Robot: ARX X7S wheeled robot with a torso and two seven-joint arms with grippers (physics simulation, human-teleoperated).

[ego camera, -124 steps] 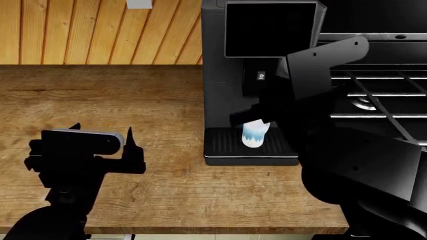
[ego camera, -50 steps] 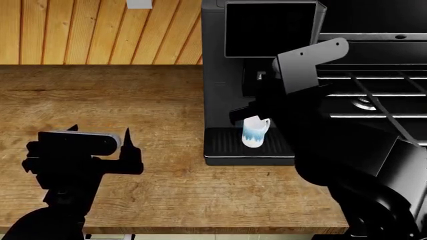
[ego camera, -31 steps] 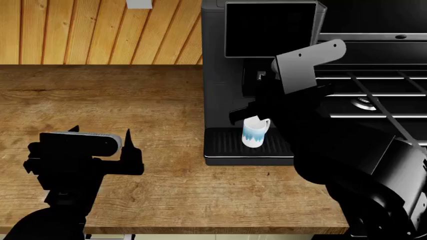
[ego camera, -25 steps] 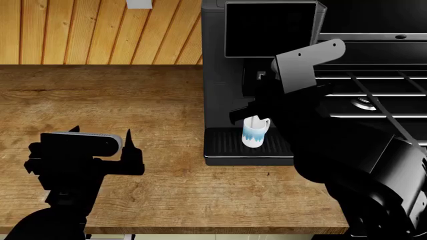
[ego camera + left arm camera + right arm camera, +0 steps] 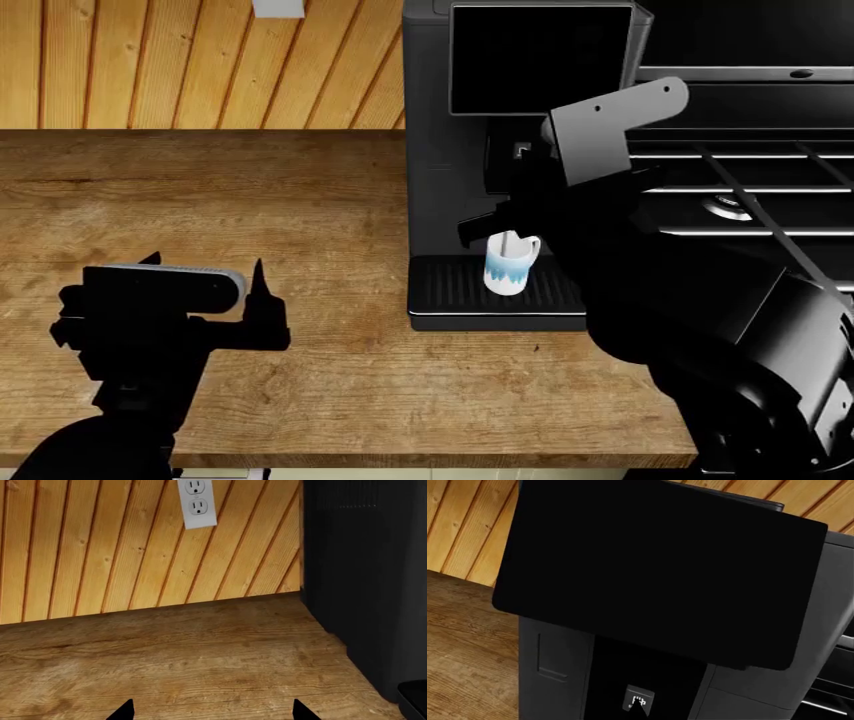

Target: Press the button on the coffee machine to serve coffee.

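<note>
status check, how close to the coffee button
Right gripper tip at the button, contact unclear. Left gripper open, idle over counter. Mug under spout. Nothing blocking.

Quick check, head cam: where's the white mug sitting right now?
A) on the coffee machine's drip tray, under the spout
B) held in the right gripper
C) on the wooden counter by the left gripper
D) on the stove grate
A: the white mug stands upright on the ribbed drip tray of the coffee machine, below the spout block, with no gripper on it.
</note>
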